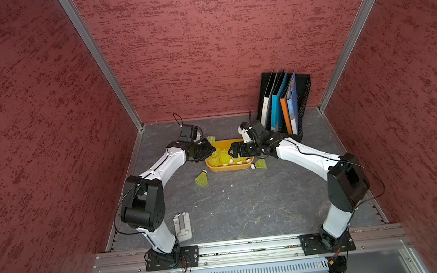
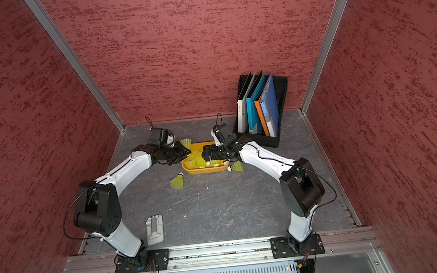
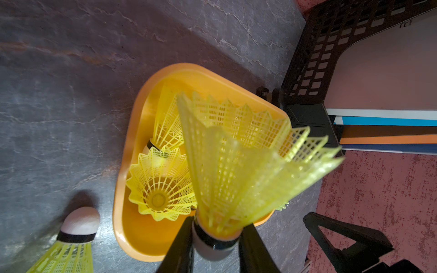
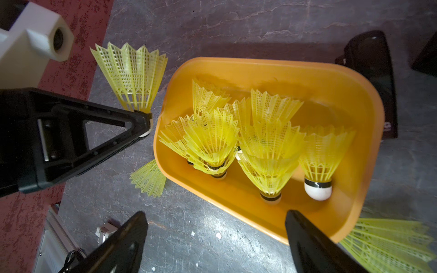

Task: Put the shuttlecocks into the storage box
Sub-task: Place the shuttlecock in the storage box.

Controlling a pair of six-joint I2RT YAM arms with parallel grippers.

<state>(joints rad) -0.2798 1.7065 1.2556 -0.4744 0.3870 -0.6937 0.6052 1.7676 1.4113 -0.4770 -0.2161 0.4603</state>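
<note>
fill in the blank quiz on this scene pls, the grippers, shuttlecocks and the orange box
1. The left gripper is ____ on a shuttlecock, gripping its white tip.
2. The right gripper, empty over the box, is ____.
3. Outside the box, ____ loose shuttlecocks lie on the table.

Missing words: shut; open; two
</note>
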